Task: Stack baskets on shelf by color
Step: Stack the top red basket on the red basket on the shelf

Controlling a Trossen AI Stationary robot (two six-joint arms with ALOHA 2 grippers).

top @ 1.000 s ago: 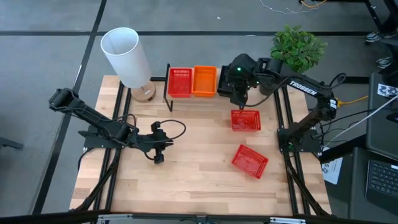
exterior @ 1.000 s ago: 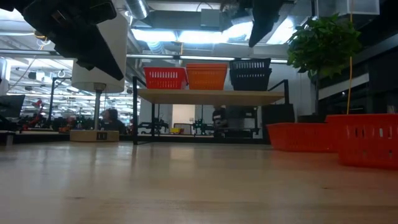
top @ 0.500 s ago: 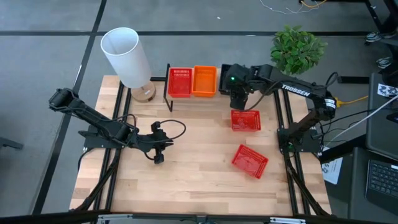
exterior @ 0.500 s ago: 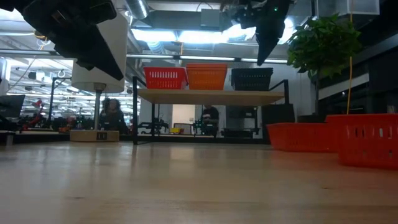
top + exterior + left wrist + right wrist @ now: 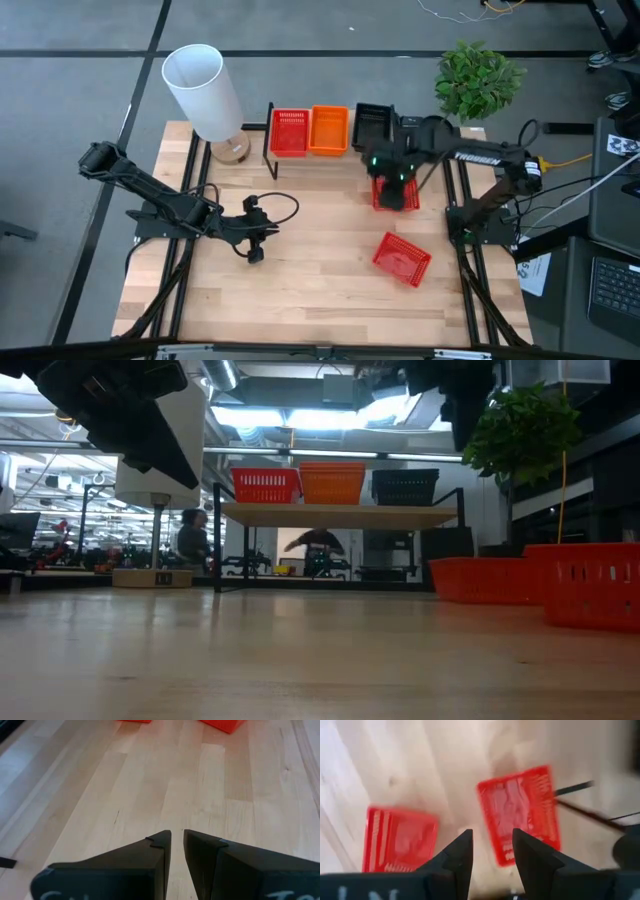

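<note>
The right arm reads "TROSSEN"; its released right pincer hangs above a red basket; the left pincer is nearly clenched.

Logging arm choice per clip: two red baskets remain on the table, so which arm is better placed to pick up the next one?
Right. The right gripper hangs open directly over the nearer red basket. The left gripper sits nearly closed at mid-table, far from both that basket and the other red basket.

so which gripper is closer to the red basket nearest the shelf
Right. The right gripper hangs directly over that red basket, while the left gripper sits far across the table, by its own side.
</note>
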